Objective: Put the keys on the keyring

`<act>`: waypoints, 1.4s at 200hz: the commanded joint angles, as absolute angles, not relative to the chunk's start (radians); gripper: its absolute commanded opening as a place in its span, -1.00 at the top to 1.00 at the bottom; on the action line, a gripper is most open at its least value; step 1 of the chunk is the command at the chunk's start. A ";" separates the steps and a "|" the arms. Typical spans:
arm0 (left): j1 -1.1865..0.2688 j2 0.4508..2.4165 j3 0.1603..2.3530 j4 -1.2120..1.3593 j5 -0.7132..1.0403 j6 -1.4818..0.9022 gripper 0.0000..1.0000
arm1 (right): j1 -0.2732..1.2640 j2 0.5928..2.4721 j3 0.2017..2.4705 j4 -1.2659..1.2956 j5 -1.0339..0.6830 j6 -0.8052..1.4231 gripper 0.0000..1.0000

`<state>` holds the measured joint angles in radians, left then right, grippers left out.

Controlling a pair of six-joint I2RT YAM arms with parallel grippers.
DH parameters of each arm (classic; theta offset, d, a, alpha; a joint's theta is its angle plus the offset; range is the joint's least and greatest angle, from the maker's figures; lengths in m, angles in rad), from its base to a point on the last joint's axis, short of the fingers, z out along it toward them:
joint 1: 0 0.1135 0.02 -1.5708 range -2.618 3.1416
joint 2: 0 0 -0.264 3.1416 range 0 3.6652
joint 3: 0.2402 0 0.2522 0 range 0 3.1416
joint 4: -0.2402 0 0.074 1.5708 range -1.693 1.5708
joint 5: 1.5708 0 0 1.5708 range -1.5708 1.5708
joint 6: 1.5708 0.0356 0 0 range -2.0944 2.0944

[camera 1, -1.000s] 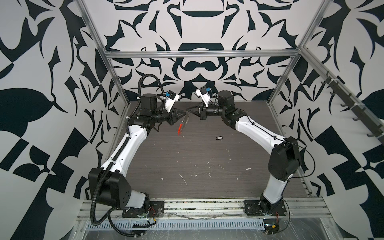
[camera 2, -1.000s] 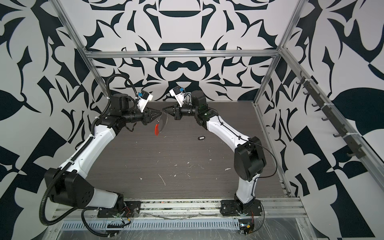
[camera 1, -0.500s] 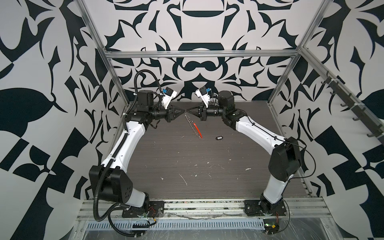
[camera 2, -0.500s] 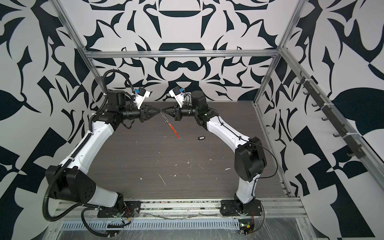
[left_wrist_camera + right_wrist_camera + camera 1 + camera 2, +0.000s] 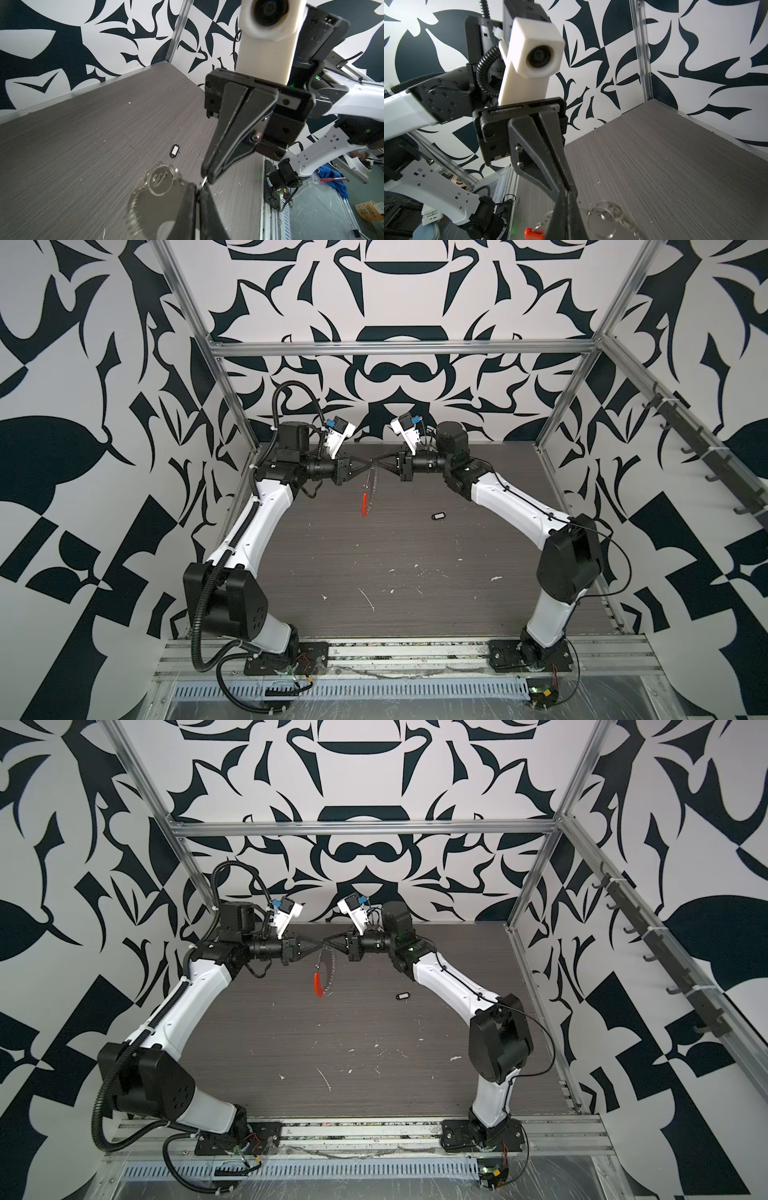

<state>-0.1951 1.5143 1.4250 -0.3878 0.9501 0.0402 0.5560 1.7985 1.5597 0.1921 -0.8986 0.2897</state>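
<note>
The keyring (image 5: 364, 506) hangs edge-on in mid-air toward twelve o'clock of the table (image 5: 415, 585). It is pinched at its top where my two pincers meet nose to nose. Its orange-red segment (image 5: 318, 984) is lowest, clear of the surface. My right pincer (image 5: 381, 465) is clenched on the loop's wire. My left pincer (image 5: 368, 465) reaches in from nine o'clock and is pressed shut on the same spot, as far as its wrist view shows. Two grips on one loop, I judge, let me steady it and work it open for threading.

The key tag (image 5: 437, 515), black with a white window, lies flat and alone on the table at about four o'clock from the ring, well apart from it — nothing threaded yet.

The surface is dark grey woodgrain, flecked with white scuffs toward six o'clock. Black-and-white patterned walls (image 5: 399, 377) box in the cell on three sides, braced by aluminium rails (image 5: 399, 349) — a row of dark hooks (image 5: 711, 477) runs along the wall at three o'clock.
</note>
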 commanded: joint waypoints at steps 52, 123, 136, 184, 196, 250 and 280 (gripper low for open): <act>-0.196 1.533 1.449 -0.384 1.071 0.008 1.00 | 0.577 1.763 1.614 0.290 -0.931 0.327 1.00; -0.196 1.396 1.086 0.416 0.891 -0.521 1.00 | 0.519 1.683 1.436 0.549 -0.773 0.529 0.52; -0.198 1.391 1.027 0.585 0.844 -0.632 1.00 | 0.511 1.665 1.382 0.633 -0.758 0.576 0.49; -0.235 1.405 0.947 0.880 0.734 -0.834 1.00 | 0.511 1.669 1.338 0.710 -0.772 0.635 0.58; -0.252 1.407 0.940 0.904 0.722 -0.841 1.00 | 0.511 1.674 1.338 0.722 -0.774 0.644 0.58; -0.265 1.458 0.910 1.143 0.715 -0.962 1.00 | 0.524 1.709 1.364 0.774 -0.801 0.694 0.59; -0.265 1.475 0.908 1.173 0.713 -0.982 1.00 | 0.528 1.704 1.357 0.792 -0.806 0.701 0.60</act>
